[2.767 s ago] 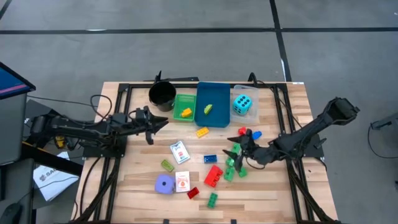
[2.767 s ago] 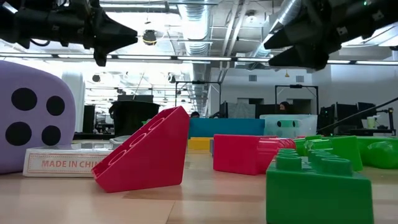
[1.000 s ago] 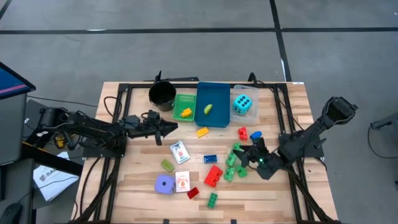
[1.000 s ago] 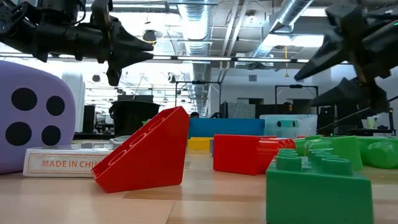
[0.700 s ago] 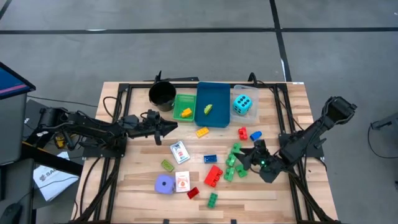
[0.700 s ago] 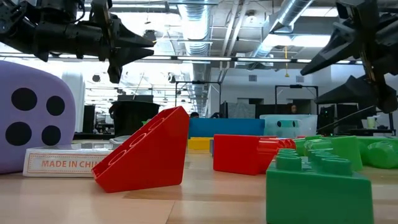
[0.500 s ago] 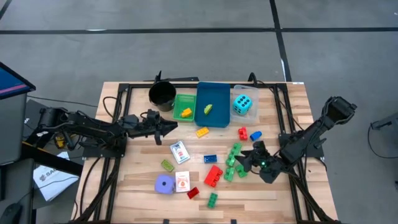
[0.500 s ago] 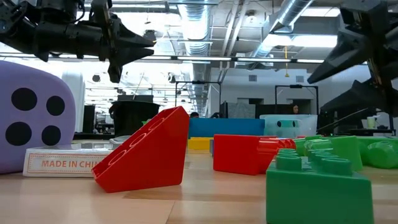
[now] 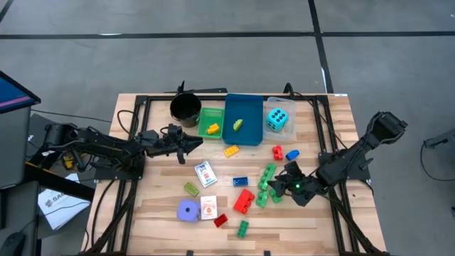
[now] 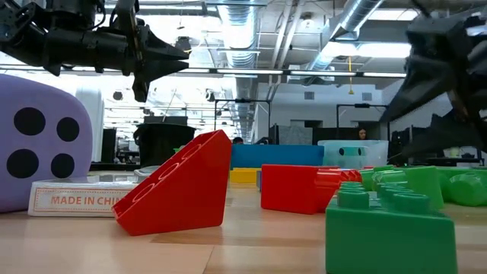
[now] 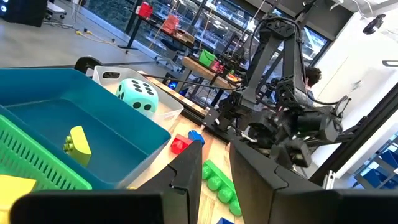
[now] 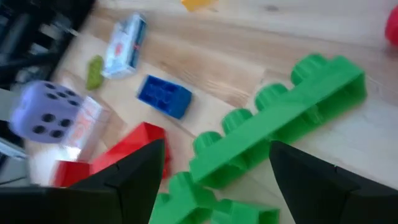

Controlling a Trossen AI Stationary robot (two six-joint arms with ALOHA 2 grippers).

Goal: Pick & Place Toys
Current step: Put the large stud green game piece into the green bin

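Low over the wooden worktop (image 9: 298,213), the right gripper (image 9: 279,186) hangs with jaws spread wide and empty, straddling a long green plastic brick (image 12: 280,118) among scattered bricks. Meanwhile the left gripper (image 9: 195,144) hovers beside the blue plastic tray (image 9: 243,121), jaws nearly closed, holding nothing.

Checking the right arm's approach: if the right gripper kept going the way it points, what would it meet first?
Most likely the long green brick, which lies straight ahead between the open fingers of the right gripper; the blue brick lies beyond it. How high the gripper is above the table is unclear.
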